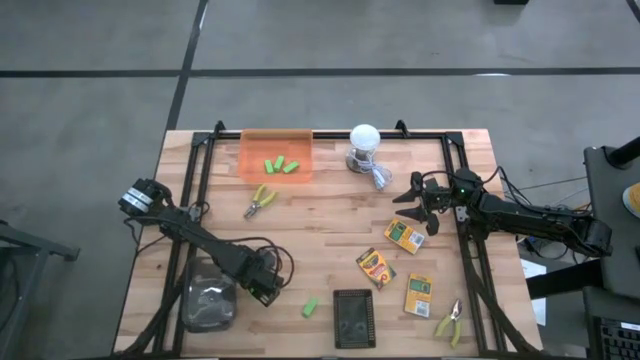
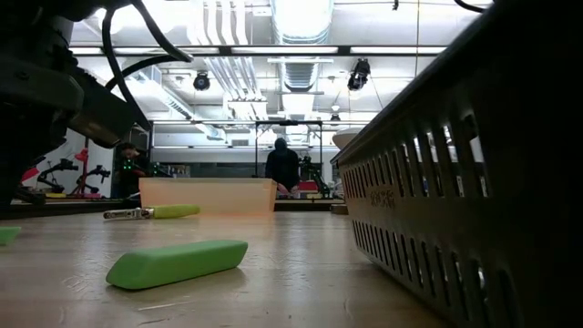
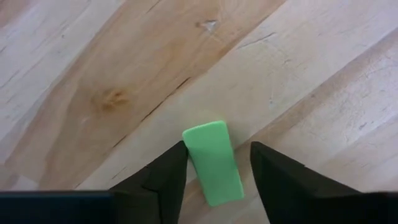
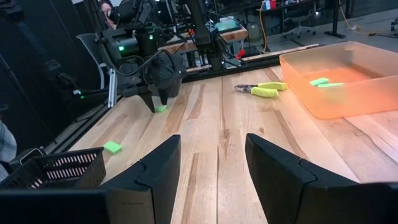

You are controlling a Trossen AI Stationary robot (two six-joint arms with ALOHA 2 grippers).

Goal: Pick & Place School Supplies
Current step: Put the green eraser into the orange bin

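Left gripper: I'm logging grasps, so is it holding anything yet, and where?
Cannot be told: the left gripper straddles a green block by its long sides, on the table.

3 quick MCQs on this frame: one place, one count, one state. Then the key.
1. Where is the left tool?
A. inside the bin
B. low over a block on the table
C. off the table

2. How many blocks lie in the bin?
A. one
B. five
C. three

3. What state is the right tool in?
A. open, empty
B. shut on a block
C. shut, empty

Key:
1 B, its fingers flank the block in the left wrist view.
2 C, the high view shows three.
3 A, there is only bare table between its fingers.
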